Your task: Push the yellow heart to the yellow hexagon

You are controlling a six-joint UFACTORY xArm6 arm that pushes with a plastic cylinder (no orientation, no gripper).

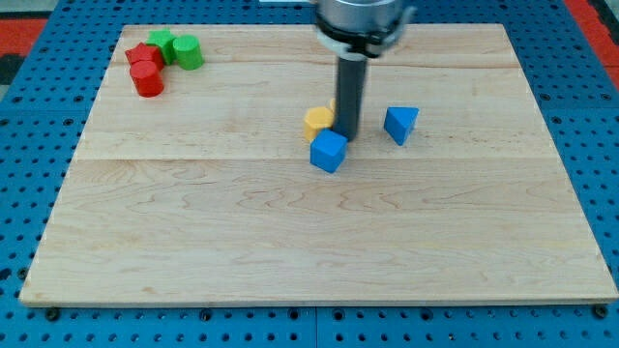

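My tip (347, 134) is standing among the blocks near the board's middle.

I am carrying no gripper, only a dark rod, so nothing is being grasped. My tip is resting just beside a yellow block (317, 121) on its right, just behind the blue cube (328, 151); a sliver of another yellow block (333, 103) is peeking out behind the rod, and I cannot tell which is the heart or the hexagon. A blue triangular block (401, 123) is sitting apart to the view's right. Two red blocks (145, 68) and two green blocks (176, 47) are clustering at the wooden board's (290, 242) top-left corner.
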